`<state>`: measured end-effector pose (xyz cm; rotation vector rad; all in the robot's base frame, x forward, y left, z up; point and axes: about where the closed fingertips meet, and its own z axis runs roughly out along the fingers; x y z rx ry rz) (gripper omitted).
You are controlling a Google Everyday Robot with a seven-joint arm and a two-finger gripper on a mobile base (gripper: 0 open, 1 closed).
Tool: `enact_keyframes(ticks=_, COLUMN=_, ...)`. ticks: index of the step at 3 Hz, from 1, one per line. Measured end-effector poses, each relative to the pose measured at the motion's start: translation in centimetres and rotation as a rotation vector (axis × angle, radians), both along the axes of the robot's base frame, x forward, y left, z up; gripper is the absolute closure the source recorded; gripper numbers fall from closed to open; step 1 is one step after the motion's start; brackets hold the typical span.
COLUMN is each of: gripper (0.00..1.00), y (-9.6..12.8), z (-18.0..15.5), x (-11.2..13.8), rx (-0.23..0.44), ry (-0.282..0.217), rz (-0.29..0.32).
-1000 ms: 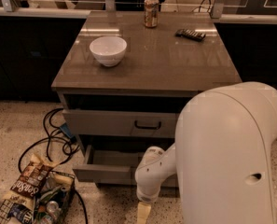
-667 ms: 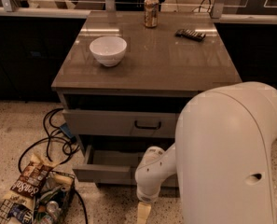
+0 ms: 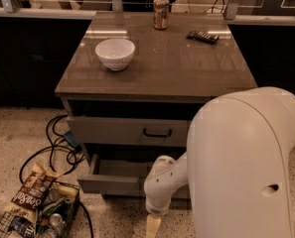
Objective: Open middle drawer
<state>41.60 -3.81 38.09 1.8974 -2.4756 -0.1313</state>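
Middle drawer (image 3: 112,183): partly out beneath the top drawer (image 3: 122,131), grey tray showing.
Gripper (image 3: 153,225): low, just in front of that drawer, near the floor; grip state cannot be told.
Tabletop (image 3: 186,63): white bowl (image 3: 115,53), can (image 3: 161,12).

Our big white rounded arm (image 3: 241,167) bends down and leftward; our gripper (image 3: 153,226) hangs low, pointing down.
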Motion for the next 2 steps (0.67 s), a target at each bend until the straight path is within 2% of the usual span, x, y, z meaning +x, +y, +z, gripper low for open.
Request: enact_keyframes(ticks=2, gripper=0.00, y=0.00, z=0.00, x=0.00, rx=0.000, ry=0.000, rz=0.000)
